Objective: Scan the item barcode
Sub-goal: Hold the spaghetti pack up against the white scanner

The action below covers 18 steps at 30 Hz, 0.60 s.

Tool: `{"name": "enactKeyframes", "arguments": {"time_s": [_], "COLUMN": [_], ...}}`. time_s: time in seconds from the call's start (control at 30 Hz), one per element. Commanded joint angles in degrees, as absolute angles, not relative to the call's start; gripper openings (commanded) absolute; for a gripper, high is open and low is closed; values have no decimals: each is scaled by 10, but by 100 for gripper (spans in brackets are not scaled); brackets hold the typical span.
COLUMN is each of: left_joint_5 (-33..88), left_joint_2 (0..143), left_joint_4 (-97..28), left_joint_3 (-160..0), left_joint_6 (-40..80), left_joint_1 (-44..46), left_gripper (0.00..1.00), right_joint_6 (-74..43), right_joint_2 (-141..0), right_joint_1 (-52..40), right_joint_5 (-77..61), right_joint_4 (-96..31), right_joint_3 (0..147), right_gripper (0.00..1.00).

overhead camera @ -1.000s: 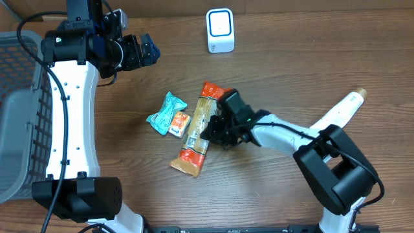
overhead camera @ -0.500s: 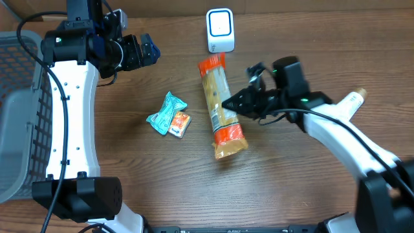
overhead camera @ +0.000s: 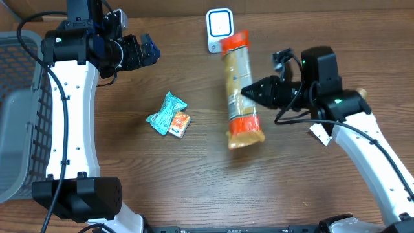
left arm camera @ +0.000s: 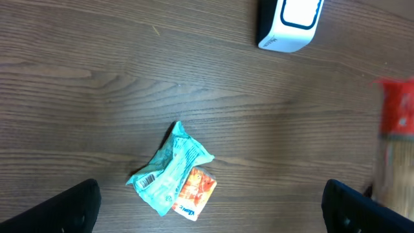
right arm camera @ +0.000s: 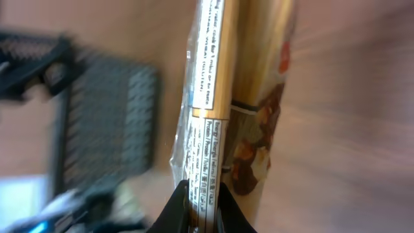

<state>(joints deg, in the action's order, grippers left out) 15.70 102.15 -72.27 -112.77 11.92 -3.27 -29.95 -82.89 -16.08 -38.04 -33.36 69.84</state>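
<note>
Surface notes: wood, film, moulded plastic.
Matt brown wood grain on tabletop (overhead camera: 129, 188); glossy clear-and-orange film on long packet (overhead camera: 240, 90); crinkled shiny film on teal wrapper (overhead camera: 165, 111); smooth white plastic on scanner (overhead camera: 220, 29); grey plastic lattice on basket (overhead camera: 16, 110).

The overhead camera looks straight down on the whole brown wood-grain table (overhead camera: 162, 188). The left wrist camera, raised at ten o'clock, also faces down and shares the white box-shaped scanner (left arm camera: 289, 22) and crumpled teal wrapper (left arm camera: 169, 169) with it. The right wrist camera, at three o'clock, sits close against the long orange-and-gold packet (right arm camera: 220, 97), and its picture is blurred.
</note>
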Motion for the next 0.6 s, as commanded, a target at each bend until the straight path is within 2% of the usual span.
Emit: {"name": "enactKeyframes", "arguments": {"time_s": [0.0, 0.13, 0.23, 0.43, 0.57], "left_joint_5": [163, 163, 163, 163, 163], "left_joint_2": [1021, 1021, 1021, 1021, 1021], "left_joint_4": [-722, -722, -722, -722, -722], "left_joint_3": [-1137, -1137, -1137, -1137, -1137], "left_joint_6": [124, 124, 124, 124, 124], "left_joint_1": [-33, -33, -33, -33, -33], "left_gripper": [100, 100, 100, 100, 100], "right_joint_6": [-265, -265, -217, -97, -15], "right_joint_2": [-832, -869, -912, -1001, -1061], "right_joint_1": [-184, -218, -242, -271, -276], "right_joint_5": [-128, 35, 118, 218, 237], "right_joint_4": [-322, -262, -185, -35, 23], "right_joint_3": [792, 804, 804, 813, 838], "right_gripper": [4, 4, 4, 4, 4]}}
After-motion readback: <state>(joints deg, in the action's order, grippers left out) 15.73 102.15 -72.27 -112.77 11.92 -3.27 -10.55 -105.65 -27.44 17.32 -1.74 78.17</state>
